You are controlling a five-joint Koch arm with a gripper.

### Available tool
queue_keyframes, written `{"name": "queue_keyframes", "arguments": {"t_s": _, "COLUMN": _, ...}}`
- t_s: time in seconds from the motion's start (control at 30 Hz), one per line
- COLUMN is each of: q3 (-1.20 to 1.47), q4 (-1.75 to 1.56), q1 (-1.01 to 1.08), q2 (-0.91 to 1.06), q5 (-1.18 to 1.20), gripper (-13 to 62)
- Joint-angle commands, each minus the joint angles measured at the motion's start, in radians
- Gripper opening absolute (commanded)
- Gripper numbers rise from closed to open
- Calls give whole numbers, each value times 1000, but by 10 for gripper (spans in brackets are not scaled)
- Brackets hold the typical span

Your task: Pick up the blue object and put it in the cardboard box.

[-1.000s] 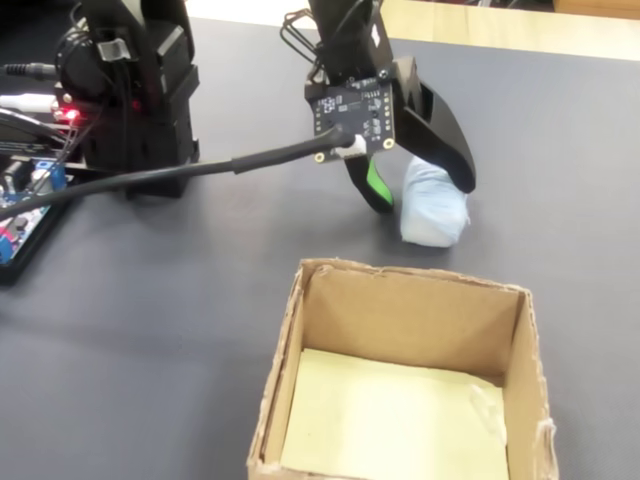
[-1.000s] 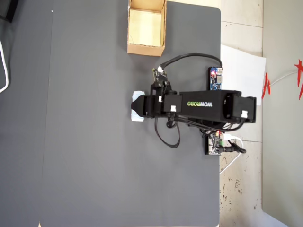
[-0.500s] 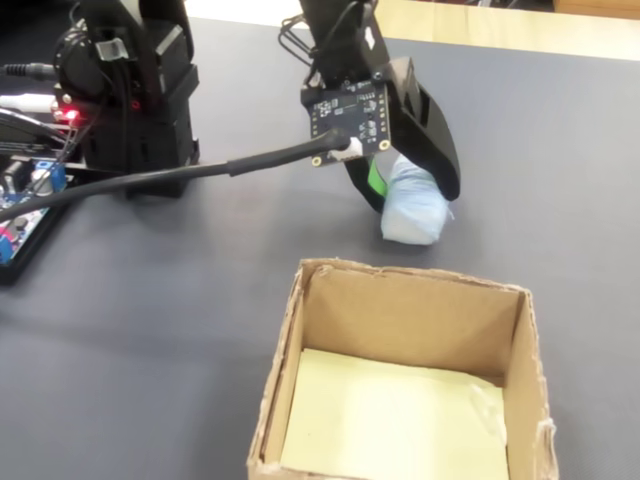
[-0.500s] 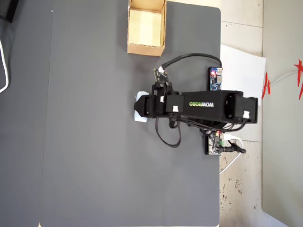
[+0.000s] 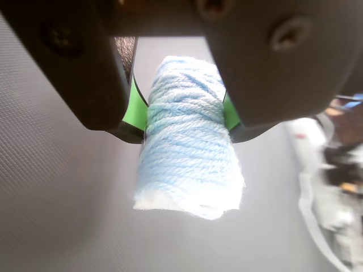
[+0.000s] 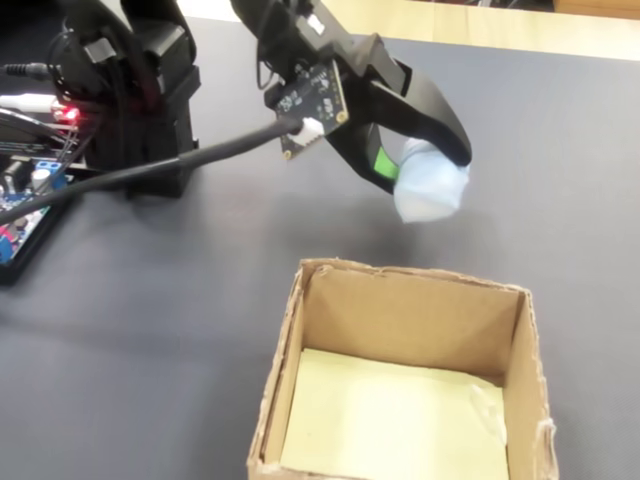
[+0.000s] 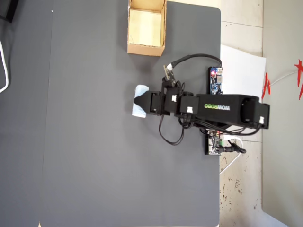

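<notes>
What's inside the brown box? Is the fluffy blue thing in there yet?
Not yet. The cardboard box shows only its pale yellowish floor; the near wall hides a strip of it. The blue object is outside the box, pinched in the claw.

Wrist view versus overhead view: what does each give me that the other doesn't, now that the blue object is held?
Only the wrist view shows the grip itself: the green pads pressing both sides of the blue object, its lower end hanging free below the hand.

Only the overhead view shows the cardboard box, open and empty, standing apart from the hand toward the top of the picture, plus the whole arm and the circuit boards at the mat's edge.

Both show the blue object clamped in the hand over the dark grey mat.
</notes>
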Motion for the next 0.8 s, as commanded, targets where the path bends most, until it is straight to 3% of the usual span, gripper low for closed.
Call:
{"name": "queue_keyframes", "arguments": {"t_s": 0.0, "q3": -23, "q4": -87, "q1": 17, "q2": 87, "q5": -5, "gripper": 155}}
{"name": "queue_keyframes", "arguments": {"t_s": 0.2, "q3": -2, "q4": -109, "q1": 84, "q2": 216, "q5": -41, "gripper": 155}}
{"name": "queue_keyframes", "arguments": {"t_s": 0.43, "q3": -112, "q4": -118, "q1": 258, "q2": 213, "q5": -152, "gripper": 155}}
{"name": "queue_keyframes", "arguments": {"t_s": 0.77, "q3": -420, "q4": -29, "q1": 538, "q2": -38, "q5": -244, "gripper": 155}}
